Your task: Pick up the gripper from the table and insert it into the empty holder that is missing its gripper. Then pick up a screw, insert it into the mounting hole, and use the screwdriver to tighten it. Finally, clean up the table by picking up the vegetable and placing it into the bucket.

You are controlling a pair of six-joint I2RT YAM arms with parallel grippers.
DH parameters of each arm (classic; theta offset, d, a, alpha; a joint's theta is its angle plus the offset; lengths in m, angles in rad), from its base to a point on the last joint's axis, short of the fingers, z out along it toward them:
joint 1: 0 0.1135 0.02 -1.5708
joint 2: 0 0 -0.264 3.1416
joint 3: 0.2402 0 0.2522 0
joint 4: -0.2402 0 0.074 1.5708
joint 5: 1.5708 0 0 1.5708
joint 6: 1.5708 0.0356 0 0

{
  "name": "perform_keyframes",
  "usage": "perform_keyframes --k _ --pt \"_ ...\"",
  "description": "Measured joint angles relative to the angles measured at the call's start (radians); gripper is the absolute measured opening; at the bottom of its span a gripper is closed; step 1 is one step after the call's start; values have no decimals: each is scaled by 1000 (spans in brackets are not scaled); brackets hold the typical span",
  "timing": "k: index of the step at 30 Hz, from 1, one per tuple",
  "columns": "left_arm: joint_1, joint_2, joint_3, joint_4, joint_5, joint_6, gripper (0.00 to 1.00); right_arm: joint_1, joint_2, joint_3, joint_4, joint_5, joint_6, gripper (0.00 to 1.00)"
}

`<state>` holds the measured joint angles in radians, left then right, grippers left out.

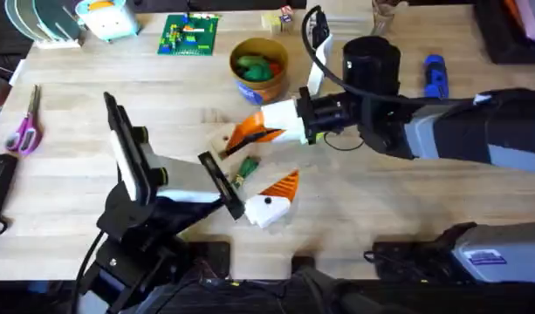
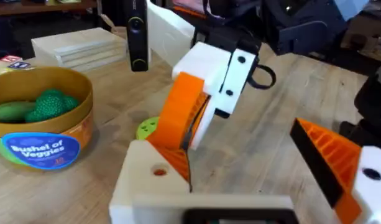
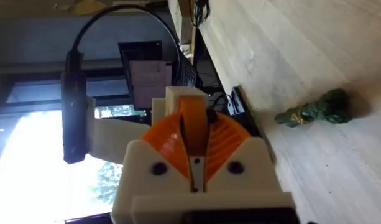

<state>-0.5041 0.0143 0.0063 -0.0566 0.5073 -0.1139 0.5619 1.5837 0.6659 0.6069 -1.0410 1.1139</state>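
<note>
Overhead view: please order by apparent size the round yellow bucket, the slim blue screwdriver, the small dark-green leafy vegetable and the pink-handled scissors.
1. Round yellow bucket.
2. Pink-handled scissors, longest but thin, so the first two places are unsure.
3. Slim blue screwdriver.
4. Small dark-green leafy vegetable.

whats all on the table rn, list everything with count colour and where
gripper: 1, orange, gripped in the right claw, pressed against the holder
holder: 1, white, mid table under the gripper
vegetable: 1, dark green, on the table near the middle
bucket: 1, yellow with blue label, back of table, green toy veg inside
screwdriver: 1, blue, far right
disc: 1, lime green, beside the holder
scissors: 1, pink handles, left edge
brick board: 1, green, back edge
table: 1, light wood
left claw: 1, white and orange, open
right claw: 1, white and orange, shut
</note>
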Motion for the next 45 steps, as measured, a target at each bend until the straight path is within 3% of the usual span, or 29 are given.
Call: perform_keyframes --k 12,23,45 --pt "0 0 0 0 19 5 993 -16 0 0 -7 -52 -62 196" --pt "-6 0 0 2 45 20 993 -13 7 0 -18 -56 -76 411" --pt "-19 0 0 2 124 39 993 -61 14 0 -23 -87 -83 476"
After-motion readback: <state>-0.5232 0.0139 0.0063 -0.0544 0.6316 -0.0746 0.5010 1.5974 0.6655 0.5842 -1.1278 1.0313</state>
